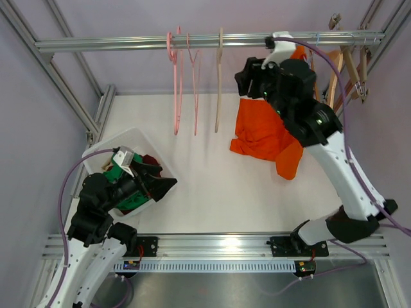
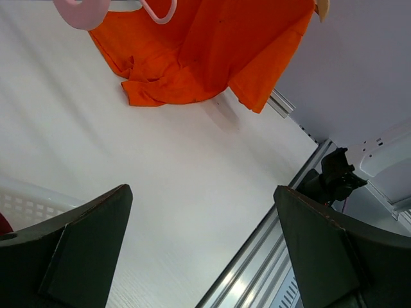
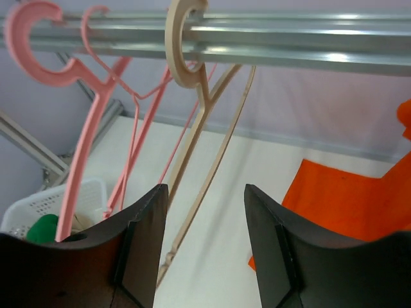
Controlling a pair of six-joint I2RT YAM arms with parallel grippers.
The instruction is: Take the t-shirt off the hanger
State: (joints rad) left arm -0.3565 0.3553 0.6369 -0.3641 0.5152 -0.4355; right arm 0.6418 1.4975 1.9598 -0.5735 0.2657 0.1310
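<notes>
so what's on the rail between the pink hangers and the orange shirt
One beige hanger, and next to the shirt the right gripper, up at the rail. The top view shows it best.

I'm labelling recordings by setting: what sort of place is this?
Likely a robotics lab test cell mimicking a wardrobe: a metal rail with empty hangers and a hanging orange t-shirt, plus a white basket.
</notes>
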